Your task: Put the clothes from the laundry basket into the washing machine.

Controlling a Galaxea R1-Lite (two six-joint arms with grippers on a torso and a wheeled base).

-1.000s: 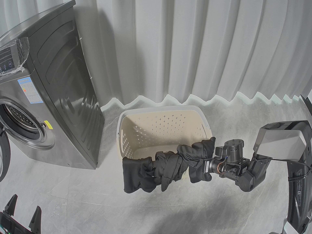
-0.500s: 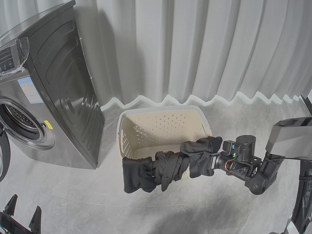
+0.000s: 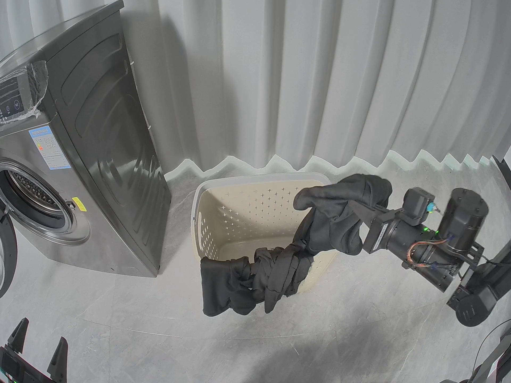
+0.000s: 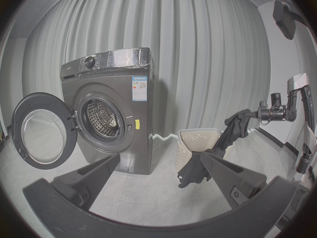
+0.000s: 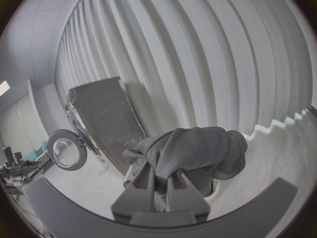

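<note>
A long dark garment (image 3: 277,261) hangs over the front rim of the cream laundry basket (image 3: 250,208), with one end lifted to the right. My right gripper (image 3: 357,207) is shut on that lifted end, above the basket's right side; the pinched cloth (image 5: 191,152) bulges past the fingers (image 5: 142,182). The garment (image 4: 211,149) trails down from the raised arm into the basket (image 4: 194,141). The grey washing machine (image 3: 69,150) stands at the left, its round door (image 4: 41,129) swung open and the drum (image 4: 99,116) exposed. My left gripper (image 3: 36,344) sits low at the bottom left, open and holding nothing.
White pleated curtains (image 3: 319,70) close off the back. Pale stone floor (image 3: 159,341) lies bare between the washing machine and the basket. The open door juts out from the machine's left side.
My right gripper has risen and drawn back to the right, pulling the garment's end up out of the basket. The rest still drapes over the front rim. The left arm has stayed put.
</note>
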